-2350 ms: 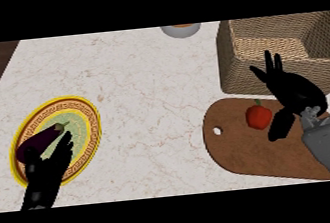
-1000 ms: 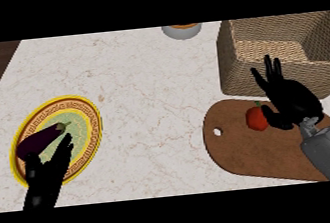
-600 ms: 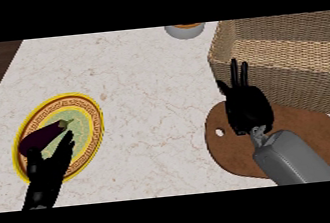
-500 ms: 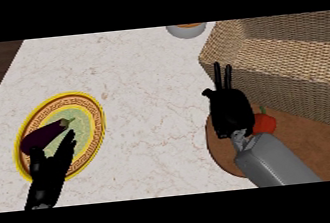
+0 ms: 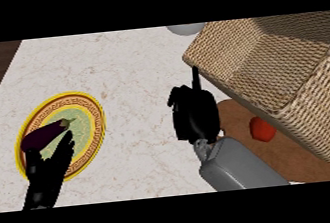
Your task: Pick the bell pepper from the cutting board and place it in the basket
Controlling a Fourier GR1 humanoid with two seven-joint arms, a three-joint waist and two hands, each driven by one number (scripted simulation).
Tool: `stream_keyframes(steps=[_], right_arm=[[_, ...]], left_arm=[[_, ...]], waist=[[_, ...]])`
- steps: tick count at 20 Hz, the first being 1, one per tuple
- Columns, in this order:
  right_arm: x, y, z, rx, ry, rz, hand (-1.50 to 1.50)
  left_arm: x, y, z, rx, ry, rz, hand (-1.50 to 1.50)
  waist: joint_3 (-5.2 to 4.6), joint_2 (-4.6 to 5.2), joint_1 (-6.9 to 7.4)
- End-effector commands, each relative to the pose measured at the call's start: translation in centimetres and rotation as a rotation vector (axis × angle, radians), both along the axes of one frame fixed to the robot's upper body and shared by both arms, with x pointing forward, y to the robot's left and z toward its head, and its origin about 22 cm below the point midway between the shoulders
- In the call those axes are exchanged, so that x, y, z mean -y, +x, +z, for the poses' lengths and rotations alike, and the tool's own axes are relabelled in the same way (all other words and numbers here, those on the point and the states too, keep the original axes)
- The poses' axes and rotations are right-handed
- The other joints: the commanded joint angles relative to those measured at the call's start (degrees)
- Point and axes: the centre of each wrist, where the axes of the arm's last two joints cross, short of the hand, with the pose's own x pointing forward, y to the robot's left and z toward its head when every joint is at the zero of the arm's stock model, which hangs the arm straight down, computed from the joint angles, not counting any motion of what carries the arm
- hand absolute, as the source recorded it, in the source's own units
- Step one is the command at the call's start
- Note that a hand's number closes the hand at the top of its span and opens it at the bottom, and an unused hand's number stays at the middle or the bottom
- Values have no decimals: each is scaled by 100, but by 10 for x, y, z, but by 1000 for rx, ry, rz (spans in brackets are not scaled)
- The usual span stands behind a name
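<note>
Pepper [image 5: 261, 129]: on the cutting board [image 5: 306, 162], just right of the right hand [image 5: 195, 114].
Right hand: fingers curled, holding nothing.
Left hand [image 5: 49, 170]: far off, open.

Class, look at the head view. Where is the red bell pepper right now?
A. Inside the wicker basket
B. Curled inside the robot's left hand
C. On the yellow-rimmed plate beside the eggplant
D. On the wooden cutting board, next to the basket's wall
D. The bell pepper lies on the cutting board at the foot of the basket, to the right of the right hand, which does not hold it.
</note>
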Motion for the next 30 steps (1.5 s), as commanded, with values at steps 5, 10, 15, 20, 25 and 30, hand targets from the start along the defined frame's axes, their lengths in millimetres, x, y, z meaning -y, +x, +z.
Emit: stream_keyframes(steps=[5,10,15,20,25,30], right_arm=[[-3,-7,84,353,450,-102,150],[16,1,145,412,460,-217,150],[58,27,190,458,435,-331,150],[85,34,211,457,441,-382,150],[99,55,236,431,422,-414,150],[160,88,220,429,364,-426,150]], left_arm=[[-8,-2,-10,-66,-10,31,0],[-7,-15,-18,-71,9,35,0],[-14,-18,-15,-62,4,31,0],[-2,-19,-21,-79,-1,25,0],[-22,-2,-12,-65,-6,28,0],[4,-13,-26,-78,3,13,0]], waist=[[-20,63,-140],[-23,59,-173],[-23,71,-140],[-20,70,-155],[-24,79,-148],[-20,96,-134]])
